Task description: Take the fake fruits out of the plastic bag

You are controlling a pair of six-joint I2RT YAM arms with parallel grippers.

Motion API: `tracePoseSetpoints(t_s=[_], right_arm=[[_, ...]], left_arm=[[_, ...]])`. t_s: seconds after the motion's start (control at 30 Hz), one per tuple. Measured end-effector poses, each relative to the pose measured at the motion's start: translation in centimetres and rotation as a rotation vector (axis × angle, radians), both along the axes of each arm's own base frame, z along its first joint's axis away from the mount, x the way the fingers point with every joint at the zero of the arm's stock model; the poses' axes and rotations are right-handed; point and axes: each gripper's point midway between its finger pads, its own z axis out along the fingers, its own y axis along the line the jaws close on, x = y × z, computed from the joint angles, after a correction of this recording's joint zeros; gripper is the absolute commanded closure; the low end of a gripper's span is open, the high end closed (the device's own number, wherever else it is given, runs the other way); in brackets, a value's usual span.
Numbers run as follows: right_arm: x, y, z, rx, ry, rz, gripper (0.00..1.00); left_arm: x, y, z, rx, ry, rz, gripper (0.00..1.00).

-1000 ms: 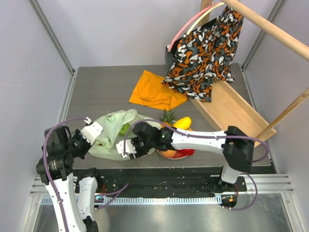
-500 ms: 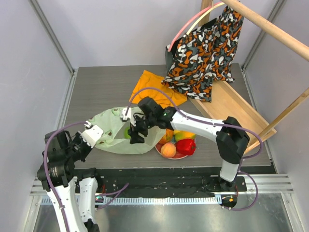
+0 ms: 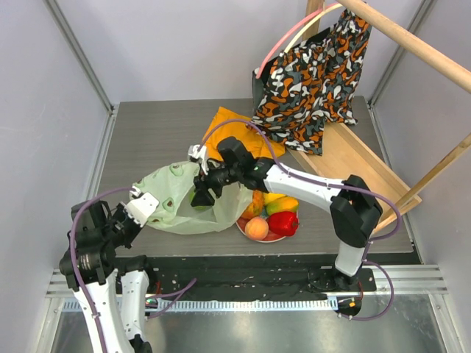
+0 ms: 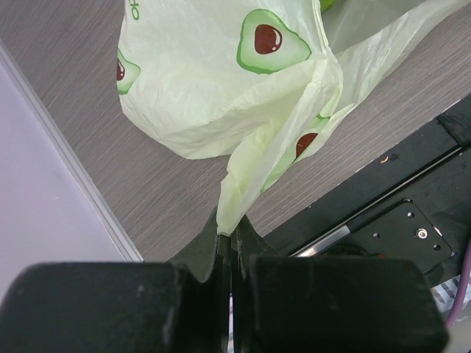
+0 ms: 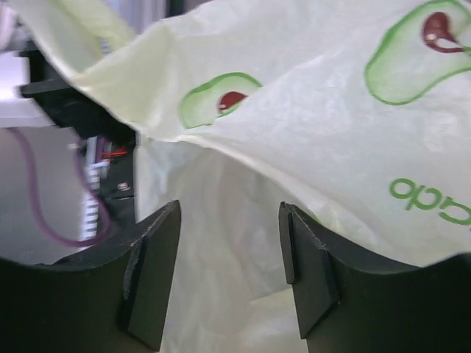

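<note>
Left wrist, plastic bag (image 4: 221, 88) pinched between jaws

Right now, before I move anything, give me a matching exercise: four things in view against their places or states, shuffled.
Things:
1. left claw
2. right claw
3. red pepper
4. orange cloth

Places or states:
A. on the plate
B. open, at the plastic bag
C. shut on the plastic bag's edge
D. next to the patterned bag

Pairs: 1-C, 2-B, 3-A, 4-D

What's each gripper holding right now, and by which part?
Left gripper pinches a gathered fold of the thin pale-green plastic bag; right gripper is open, holding nothing.
</note>
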Motion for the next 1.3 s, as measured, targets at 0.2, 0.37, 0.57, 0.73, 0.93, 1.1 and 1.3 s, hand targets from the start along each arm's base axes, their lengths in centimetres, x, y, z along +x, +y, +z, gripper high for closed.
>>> tracePoseSetpoints(t_s=[0.2,0.37,0.57,0.73,0.93,1.1,1.3], right_arm=[[-0.7,0.2,-5.5,-0.167,-0.222,-0.107,0.31],[-2.5,-0.1,-8.6,-0.279,-0.362,-0.12,0.24],[2.8,0.7,-5.3,-0.245,-0.508,-0.279,0.22],[4.9,1.3,-4.7,-0.245,-0.573,-0.326,0.19],[6.9,2.3,-10.4,-0.358,-0.591,-0.303,0.19],[8.4,2.2,-12.0,-0.39,-0.585,-0.312,0.47],[9.2,1.8,-11.9,-0.383,-0.581,-0.302,0.77]], left_arm=[[0.0,0.1,-0.1,0.0,0.004,0.004,1.0],[-0.1,0.0,-0.5,-0.01,0.018,0.015,1.0],[-0.2,0.0,-1.1,-0.017,0.033,0.017,1.0],[-0.2,0.0,-1.2,-0.021,0.038,0.02,1.0],[-0.2,0.0,-1.2,-0.022,0.039,0.022,1.0],[-0.2,0.0,-1.2,-0.022,0.039,0.023,1.0],[-0.3,-0.1,-1.2,-0.035,0.043,0.035,1.0]])
